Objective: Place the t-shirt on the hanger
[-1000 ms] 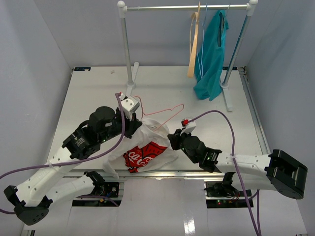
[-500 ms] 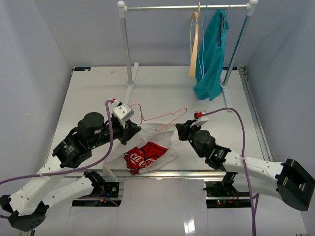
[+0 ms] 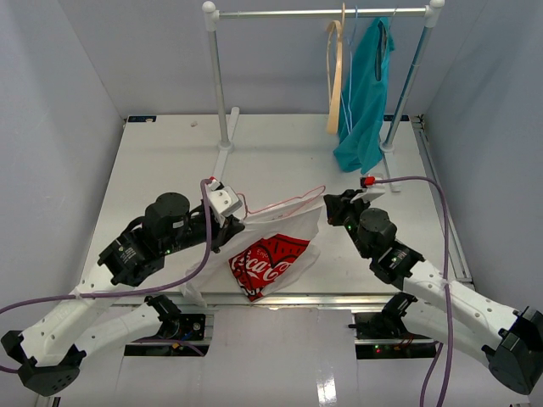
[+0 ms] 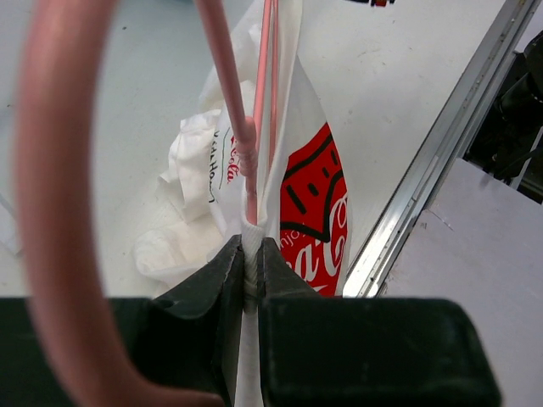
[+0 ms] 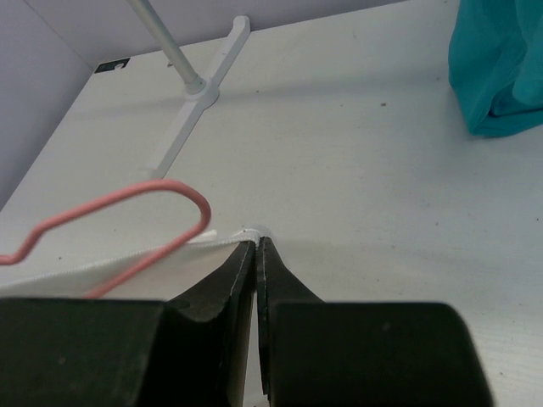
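Observation:
The white t-shirt (image 3: 271, 254) with the red Coca-Cola print hangs stretched between my two grippers, just above the table's front edge. The pink wire hanger (image 3: 284, 202) runs along the shirt's top edge, its hook near my left gripper. My left gripper (image 3: 234, 222) is shut on the ribbed white collar (image 4: 251, 246), where the hanger wire (image 4: 244, 144) enters the fabric. The print shows to the right of the jaws (image 4: 314, 203). My right gripper (image 3: 329, 209) is shut on the shirt's thin white edge (image 5: 248, 232). A bend of the hanger (image 5: 170, 188) lies just left of it.
A white clothes rack (image 3: 222, 110) stands at the back of the table, its foot showing in the right wrist view (image 5: 204, 93). A tan wooden hanger (image 3: 335, 76) and a teal garment (image 3: 365, 85) hang on it. The metal front rail (image 4: 433, 161) runs close under the shirt.
My right gripper has moved right and back, pulling the shirt's edge with it. The shirt is now spread wider and the print has shifted right. The left gripper has shifted slightly toward the front.

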`<state>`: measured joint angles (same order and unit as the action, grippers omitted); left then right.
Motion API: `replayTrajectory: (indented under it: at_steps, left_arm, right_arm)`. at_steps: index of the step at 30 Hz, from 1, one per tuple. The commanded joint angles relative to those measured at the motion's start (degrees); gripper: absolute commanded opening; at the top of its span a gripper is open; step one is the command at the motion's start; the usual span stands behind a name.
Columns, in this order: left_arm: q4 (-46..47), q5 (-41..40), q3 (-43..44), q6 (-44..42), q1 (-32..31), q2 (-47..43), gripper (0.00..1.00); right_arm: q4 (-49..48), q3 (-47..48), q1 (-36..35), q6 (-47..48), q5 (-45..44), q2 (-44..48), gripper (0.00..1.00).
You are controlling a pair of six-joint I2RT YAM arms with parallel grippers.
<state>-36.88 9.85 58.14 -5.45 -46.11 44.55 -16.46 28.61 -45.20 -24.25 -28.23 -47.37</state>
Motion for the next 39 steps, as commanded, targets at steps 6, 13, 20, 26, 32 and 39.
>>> replayTrajectory:
  at_steps: [6,13,20,26,32,39]
  left_arm:
    - [-0.4,3.2,-0.4,-3.3,-0.1,0.3,0.00]
    - [-2.0,-2.4,0.3,-3.5,-0.1,3.9,0.00]
    - [-1.7,-1.3,3.5,-4.6,-0.2,9.5,0.00]
    - [-0.3,7.8,7.6,-5.6,-0.1,14.5,0.00]
    - [0.9,12.3,5.1,-5.0,-0.1,11.9,0.00]
    - [1.3,18.6,5.9,-4.3,-0.1,12.3,0.00]
  right_arm:
    - [5.1,8.3,1.9,6.7,-1.9,-0.9,0.08]
    - [11.0,13.7,2.0,10.9,-2.4,0.4,0.08]
    - [16.8,19.8,2.0,15.0,11.5,-2.6,0.08]
    - [26.5,28.3,-0.4,18.1,39.4,-9.0,0.08]
    - [29.9,25.9,-1.1,23.5,46.2,-3.4,0.31]
    - [27.8,29.7,-1.4,27.9,58.6,-5.7,0.49]
